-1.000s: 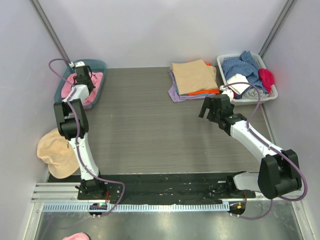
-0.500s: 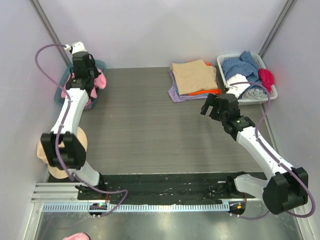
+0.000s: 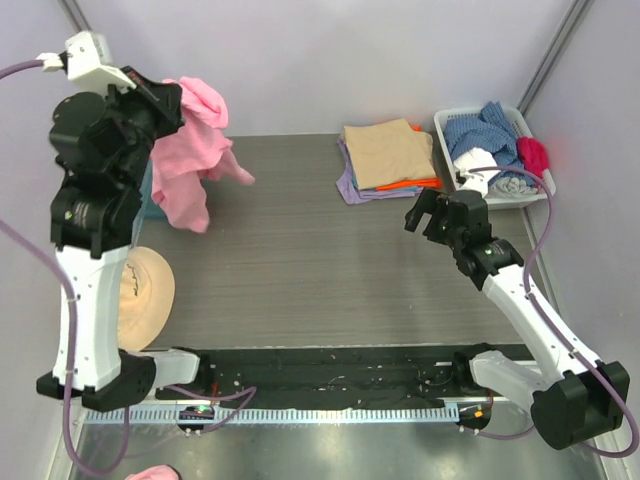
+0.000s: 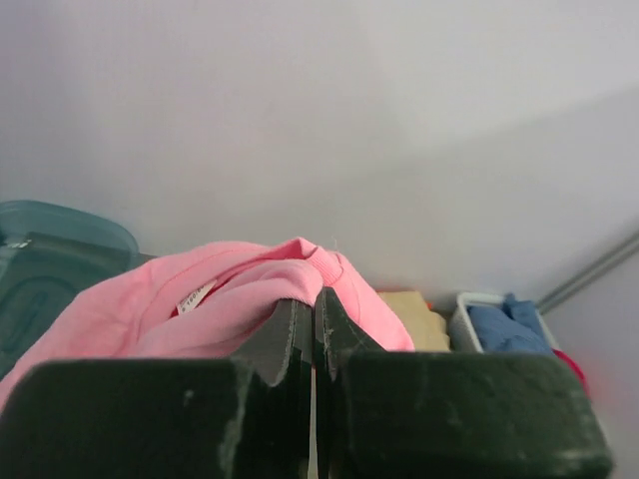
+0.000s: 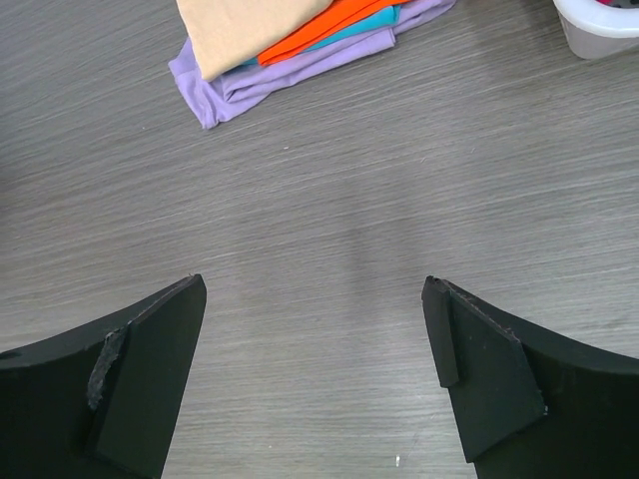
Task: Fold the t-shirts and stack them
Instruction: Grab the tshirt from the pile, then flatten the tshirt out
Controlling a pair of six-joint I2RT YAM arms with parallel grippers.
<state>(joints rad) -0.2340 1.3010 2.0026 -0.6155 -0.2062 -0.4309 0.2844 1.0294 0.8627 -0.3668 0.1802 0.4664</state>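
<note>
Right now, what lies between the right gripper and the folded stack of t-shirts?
Only bare table. The right wrist view shows plain grey tabletop from the open right gripper up to the stack of t-shirts.

The top external camera looks steeply down from above the near edge of the table and takes all of it in. The left wrist camera, up high, faces the back wall across the pink t-shirt, close up. The right wrist camera looks down on the tabletop from near. All three catch the folded stack and the white basket.
</note>
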